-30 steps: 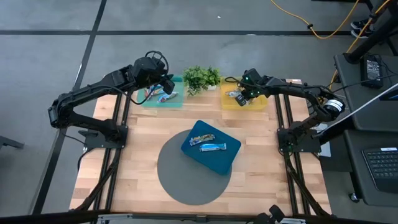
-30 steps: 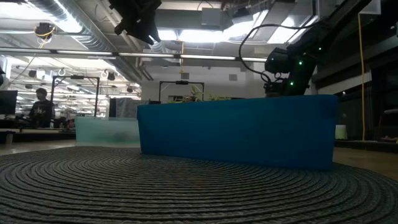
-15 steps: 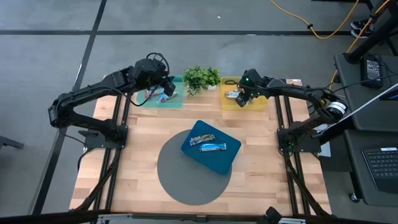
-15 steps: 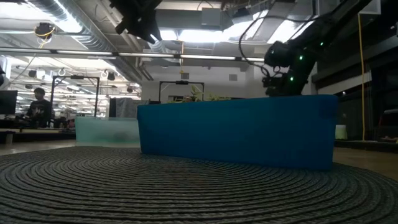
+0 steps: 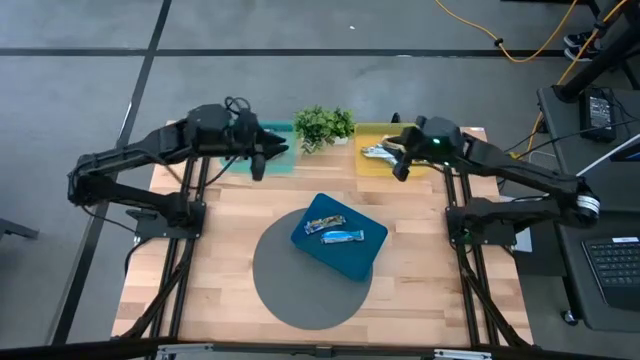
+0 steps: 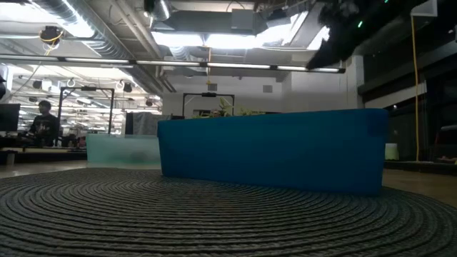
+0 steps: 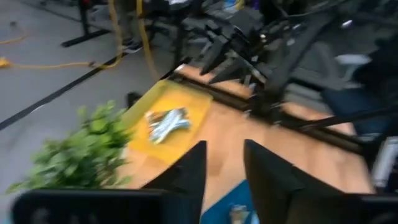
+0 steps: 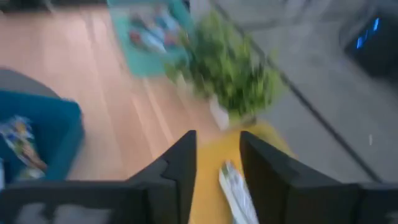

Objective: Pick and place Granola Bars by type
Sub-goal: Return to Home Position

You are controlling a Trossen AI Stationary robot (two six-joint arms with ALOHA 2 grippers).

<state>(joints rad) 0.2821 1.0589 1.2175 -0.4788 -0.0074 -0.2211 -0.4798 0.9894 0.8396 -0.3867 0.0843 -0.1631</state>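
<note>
both claws empty over the far bins, granola bars sorted into three bins

low in the centre of the high view a round grey mat [image 5: 300, 285] lies on the wooden desk [image 5: 430, 300]. the blue bin [image 5: 352, 258] sits on the mat's upper edge with two granola bars [image 5: 343, 236] side by side inside. farther up, the left claw [image 5: 258, 166] hangs over the teal bin [image 5: 284, 160], upper left of centre. the right claw [image 5: 400, 167] hangs at the front edge of the yellow bin [image 5: 368, 135], upper right of centre. each claw's fingers stand slightly apart with nothing between them. more bars lie in the yellow bin, and the right wrist view shows blurred ones in the teal bin. a small plant [image 5: 323, 124] stands between these two bins. at the far left of the low view, a person [image 6: 44, 121] is in the room.
</note>
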